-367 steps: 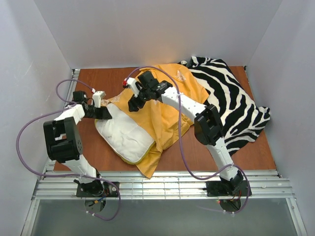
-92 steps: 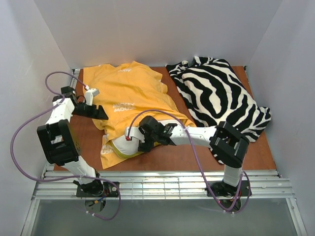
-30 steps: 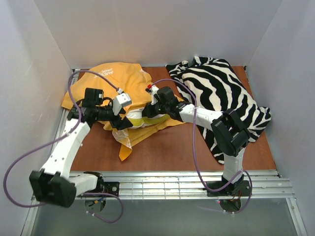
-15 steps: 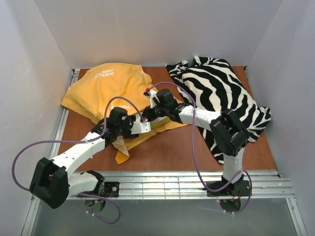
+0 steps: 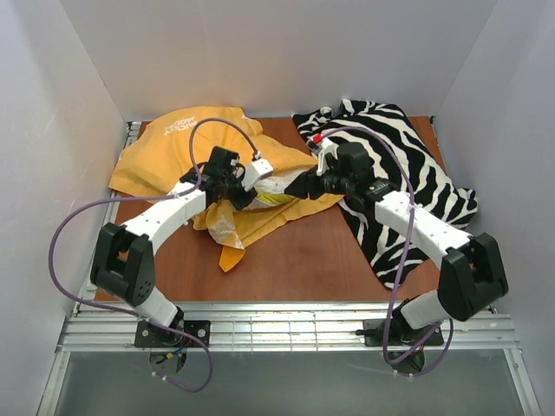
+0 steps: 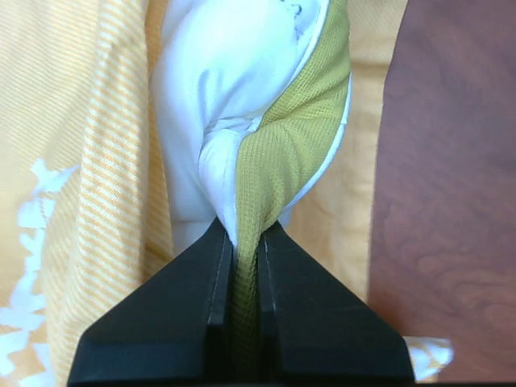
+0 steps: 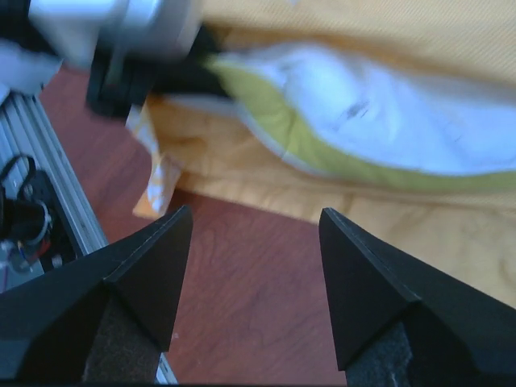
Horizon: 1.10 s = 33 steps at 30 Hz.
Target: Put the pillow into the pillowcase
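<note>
Item: pillow (image 5: 276,185), lying toward the middle of the table's (image 5: 303,260) far edge. It is mostly sheathed in the pillowcase (image 5: 169,152) spreading to the far-left corner, with only its white end and yellow-green band showing. Left gripper (image 6: 244,242) is pinching that band tight, arm reaching in low from the near-left (apparently to steer the end inside). Right gripper (image 7: 254,266), jaws spread and holding nothing, is hovering just beside the exposed end, arm stretching over the zebra cloth (image 5: 373,113).

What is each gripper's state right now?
Left gripper: shut on the pillow, at its yellow-green edge.
Right gripper: open, holding nothing.
</note>
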{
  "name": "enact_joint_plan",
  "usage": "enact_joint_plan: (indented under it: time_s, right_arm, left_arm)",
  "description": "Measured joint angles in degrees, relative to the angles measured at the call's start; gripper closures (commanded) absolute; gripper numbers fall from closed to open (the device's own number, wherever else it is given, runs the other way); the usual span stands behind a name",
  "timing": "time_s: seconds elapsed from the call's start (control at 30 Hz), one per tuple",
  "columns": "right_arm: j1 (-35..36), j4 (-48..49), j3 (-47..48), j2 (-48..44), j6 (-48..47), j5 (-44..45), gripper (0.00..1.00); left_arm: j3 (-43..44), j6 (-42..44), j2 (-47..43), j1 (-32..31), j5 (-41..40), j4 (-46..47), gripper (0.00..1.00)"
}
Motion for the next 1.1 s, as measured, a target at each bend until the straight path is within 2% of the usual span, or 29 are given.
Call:
enact_joint_plan:
  time_s: [0.03,0.07,0.13,0.33,0.43,0.5,0.67,0.7,0.77,0.8,0.83,0.87,0.9,1.0,1.1]
  right_arm:
    - [0.7,0.4,-2.3,-2.1,-1.3,0.4,0.33]
    - [1.7,0.4,-4.7,-3.4,-2.3,0.9,0.29]
    - [4.4,0.4,-7.8,-2.8,-3.6,2.0,0.16]
    - [6.9,0.1,-8.4,11.0,2.4,4.3,0.13]
    - [6.4,1.9,-9.4,14.1,8.1,4.8,0.04]
    - [6.2,4.4,-9.6,15.7,12.8,4.5,0.02]
    - [6.1,9.9,-6.1,20.4,21.1,5.0,0.02]
    - [6.1,10.8,-4.7,22.0,22.5,5.3,0.06]
    - [6.1,13.0,-1.1,25.8,24.8,5.9,0.23]
    - [6.1,14.4,1.6,28.7,25.5,6.0,0.5]
    - [6.1,15.1,2.6,30.0,26.4,6.1,0.7]
    - [5.9,16.3,4.6,32.2,26.2,6.1,0.88]
    - [5.9,16.7,5.5,33.4,25.9,5.9,0.98]
    - [5.4,15.9,6.5,35.4,24.1,5.5,0.99]
    - [4.9,10.3,5.6,32.5,19.3,4.6,0.99]
  left_arm:
    - [2.2,-2.6,2.1,1.2,1.5,-0.9,1.0]
    - [4.2,-4.9,4.1,2.4,3.0,-1.6,1.0]
    - [6.9,-8.6,7.1,4.5,5.2,-2.7,1.0]
    - [11.0,-14.9,9.9,7.5,9.1,-5.9,1.0]
    - [12.9,-16.5,10.3,8.2,10.3,-6.7,1.0]
    - [13.2,-17.4,10.3,8.5,10.9,-6.6,1.0]
    - [13.1,-18.5,10.2,8.6,11.2,-6.5,1.0]
    - [13.0,-18.8,10.2,8.6,11.2,-6.4,1.0]
    - [12.7,-19.4,10.1,8.7,11.3,-6.2,1.0]
    - [12.7,-19.8,10.0,8.9,11.2,-6.1,1.0]
    - [12.5,-20.2,9.9,9.0,11.2,-6.0,1.0]
    - [12.3,-20.5,9.8,9.3,11.2,-5.8,1.0]
    - [12.2,-20.9,9.7,9.5,11.2,-5.7,1.0]
    - [10.0,-22.0,8.6,10.8,10.6,-4.3,1.0]
    - [5.0,-22.6,6.0,13.0,9.1,-3.4,1.0]
